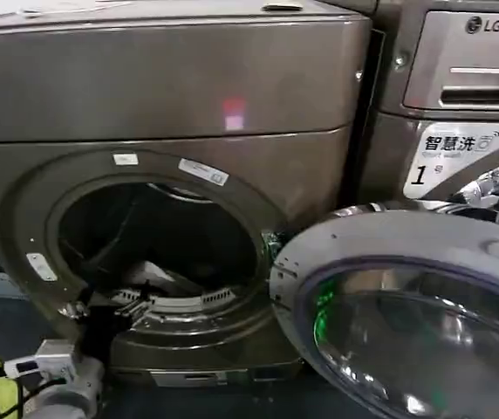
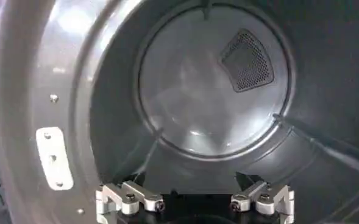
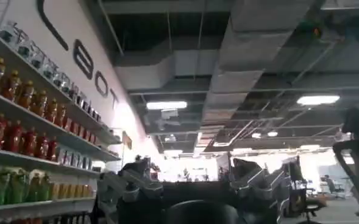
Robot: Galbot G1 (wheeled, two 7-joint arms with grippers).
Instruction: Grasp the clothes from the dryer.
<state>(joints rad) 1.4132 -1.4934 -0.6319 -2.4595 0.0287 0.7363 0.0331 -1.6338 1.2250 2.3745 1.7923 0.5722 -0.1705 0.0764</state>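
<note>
Dryer: bronze-grey front-loader, round mouth wide open, dark drum inside.
Door: swung out on the right of the mouth, glass porthole facing up and forward.
Clothes: small pale piece low in the drum, just behind the lower rim of the mouth.
Left gripper: at the lower left of the mouth, reaching over the rim; fingers spread, nothing between them, near the clothes.
Drum back wall: round pale panel with a dark mesh vent.
Right gripper: raised away from the dryer, aimed toward ceiling and drink shelves; fingers spread, holding nothing.
Neighbouring machine: marked LG, to the right.
</note>
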